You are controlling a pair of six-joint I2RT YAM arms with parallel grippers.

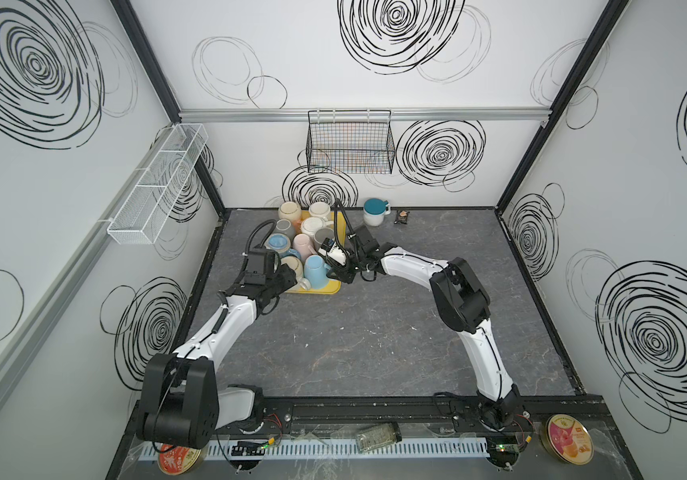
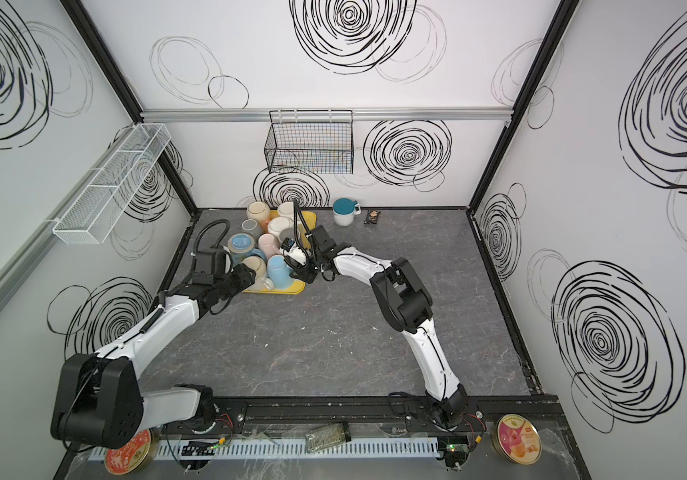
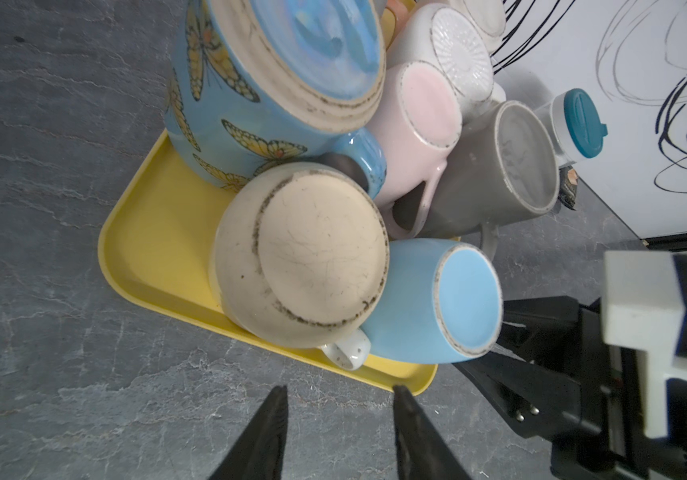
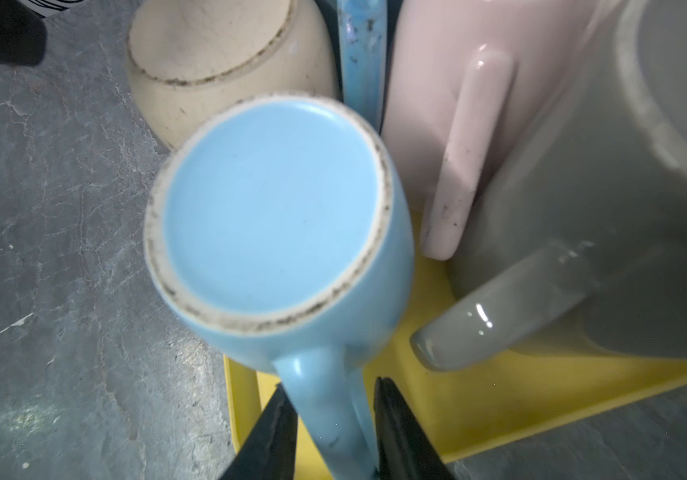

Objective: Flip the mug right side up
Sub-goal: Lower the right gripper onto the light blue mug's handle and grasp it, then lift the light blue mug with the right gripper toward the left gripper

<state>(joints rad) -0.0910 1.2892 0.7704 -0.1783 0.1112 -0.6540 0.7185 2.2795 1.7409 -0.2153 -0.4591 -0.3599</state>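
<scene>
right gripper (image 4: 331, 384): fingers (image 4: 400, 432) narrow, closing around the handle of the light blue mug (image 4: 267, 216), with one black finger on each side, not yet gripping.
left gripper (image 3: 338, 388): fingers (image 3: 267, 436) moderately apart with nothing between them; over the bare desk (image 3: 42, 291), just beside the near edge of the yellow tray (image 3: 155, 232).
light blue mug: upside down, base up, standing in the near right corner of the yellow tray; handle turned toward the right arm.
cream mug (image 3: 304, 257): upside down, touching the light blue mug on its left, at the tray's near edge; a white speckled handle sticks out toward the rim.
pink mug (image 3: 416, 120): base up, directly behind the light blue mug; handle turned toward the right gripper.
grey mug (image 3: 495, 174): base up, touching the pink mug, at the tray's right edge; handle also turned toward the right gripper.
butterfly mug (image 3: 229, 104): large, blue with yellow butterflies, base up, behind the cream mug.
pale mugs (image 1: 290, 211): several more crowd the back of the tray.
yellow tray: on the far left part of the desk, near the back wall.
lidded cup (image 1: 375, 212): white with a teal lid, upright on the desk, right of the tray and apart from it.
dark packet (image 1: 402, 216): small, on the desk just right of the lidded cup.
wire basket (image 1: 350, 143): black, hung on the back wall.
mesh shelf (image 1: 159, 183): white, on the left wall.
</scene>
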